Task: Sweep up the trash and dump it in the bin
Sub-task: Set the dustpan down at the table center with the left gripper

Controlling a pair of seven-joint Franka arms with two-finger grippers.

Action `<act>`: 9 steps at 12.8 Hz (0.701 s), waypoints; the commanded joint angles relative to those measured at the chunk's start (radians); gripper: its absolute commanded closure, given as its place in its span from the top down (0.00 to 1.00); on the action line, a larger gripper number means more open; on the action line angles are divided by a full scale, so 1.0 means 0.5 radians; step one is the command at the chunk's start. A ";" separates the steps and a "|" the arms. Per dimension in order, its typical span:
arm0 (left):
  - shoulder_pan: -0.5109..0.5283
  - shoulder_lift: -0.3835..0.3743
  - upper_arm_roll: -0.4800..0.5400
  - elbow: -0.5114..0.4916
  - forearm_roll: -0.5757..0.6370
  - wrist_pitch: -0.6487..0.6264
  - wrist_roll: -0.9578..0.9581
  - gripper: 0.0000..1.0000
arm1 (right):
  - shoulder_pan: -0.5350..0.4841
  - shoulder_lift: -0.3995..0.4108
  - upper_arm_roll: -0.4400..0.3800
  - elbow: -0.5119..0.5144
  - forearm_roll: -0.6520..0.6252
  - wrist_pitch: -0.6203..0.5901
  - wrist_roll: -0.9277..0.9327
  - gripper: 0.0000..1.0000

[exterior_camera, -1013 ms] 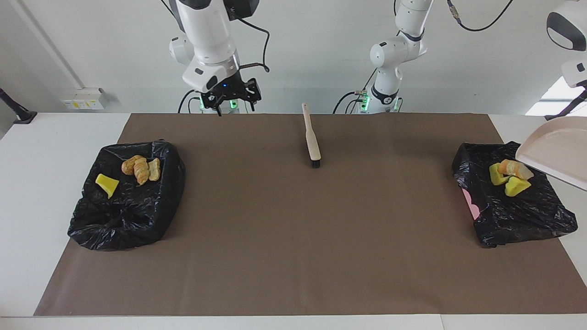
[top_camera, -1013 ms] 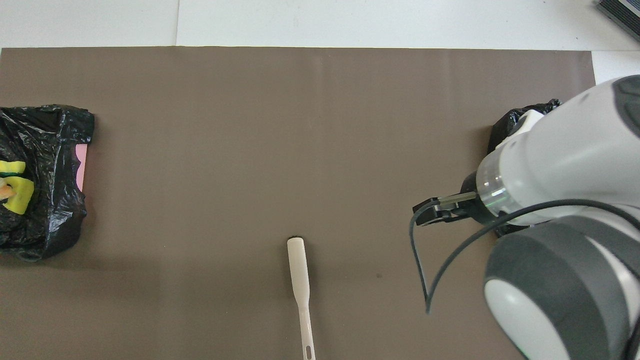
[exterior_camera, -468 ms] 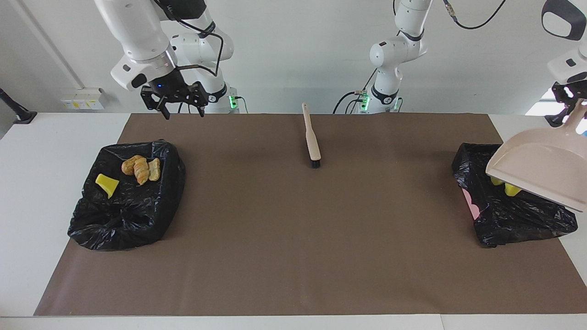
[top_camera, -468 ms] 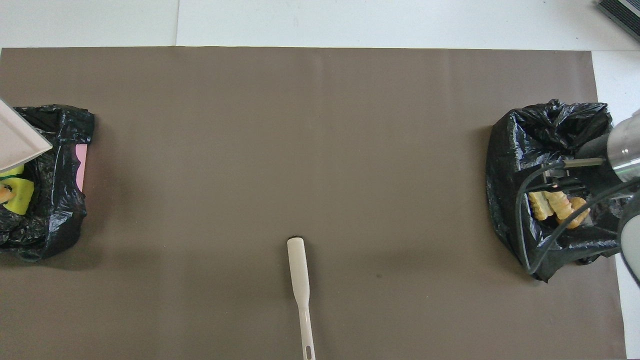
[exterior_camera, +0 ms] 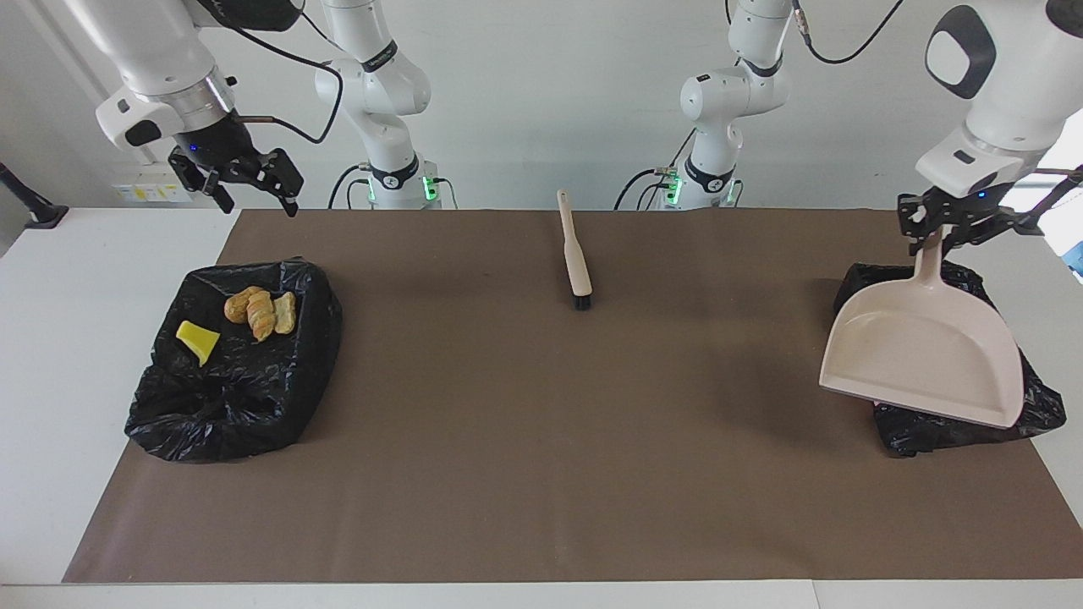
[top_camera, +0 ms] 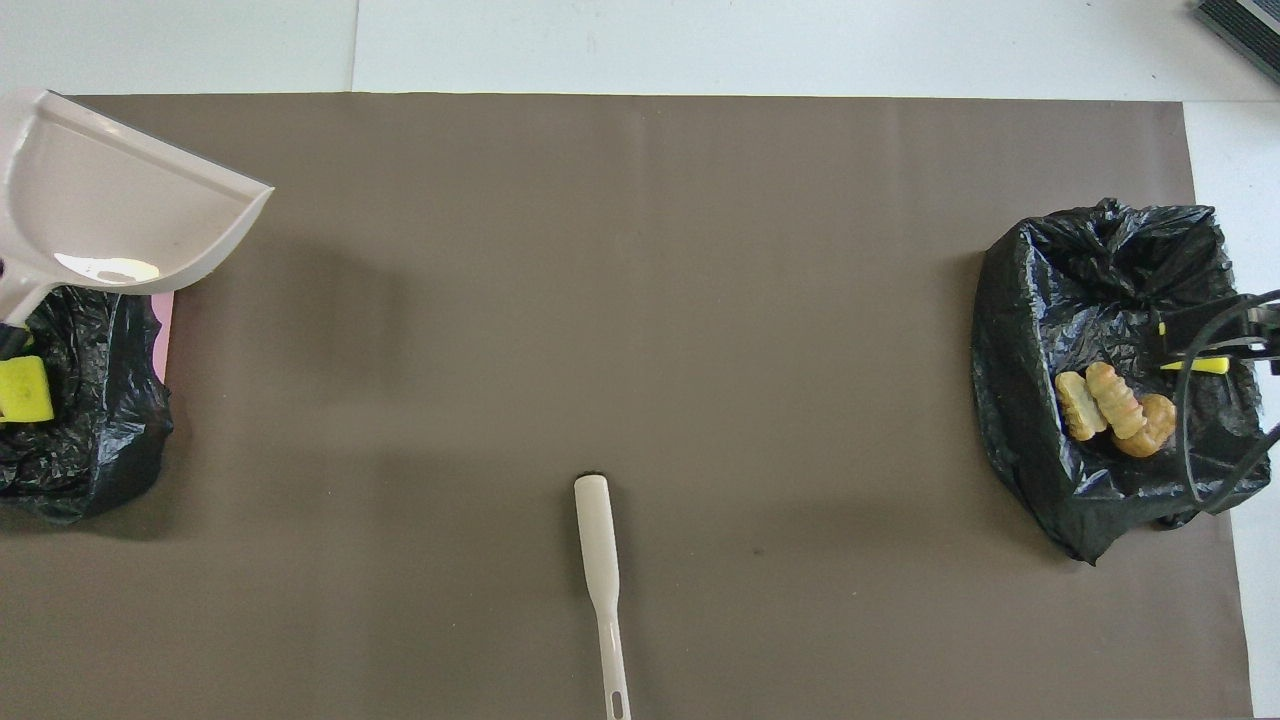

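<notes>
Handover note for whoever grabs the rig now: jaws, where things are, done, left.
Left gripper: shut on the dustpan handle, holding the pan in the air over the bin at the left arm's end. The pan looks empty.
Right gripper: jaws open, empty, raised near the bin at the right arm's end.
Trash: a yellow wedge and three bread-like lumps lie in the right arm's bin; one yellow piece shows in the left arm's bin, the rest hidden by the pan.
Brush: lying on the brown mat mid-table, close to the robots.
Done: no trash visible on the mat.
Left: probably set the dustpan down.
</notes>
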 commanded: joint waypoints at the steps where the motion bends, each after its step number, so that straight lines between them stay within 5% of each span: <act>1: -0.200 -0.048 0.035 -0.185 -0.176 0.150 -0.388 0.00 | -0.027 0.099 0.013 0.149 0.011 0.004 -0.003 1.00; 4: -0.467 0.022 0.032 -0.338 -0.244 0.490 -0.837 0.00 | -0.039 0.065 0.016 0.087 0.002 0.026 0.046 1.00; 9: -0.804 0.292 0.035 -0.351 -0.370 0.791 -0.999 0.00 | -0.015 0.062 0.035 0.081 0.005 0.014 0.043 1.00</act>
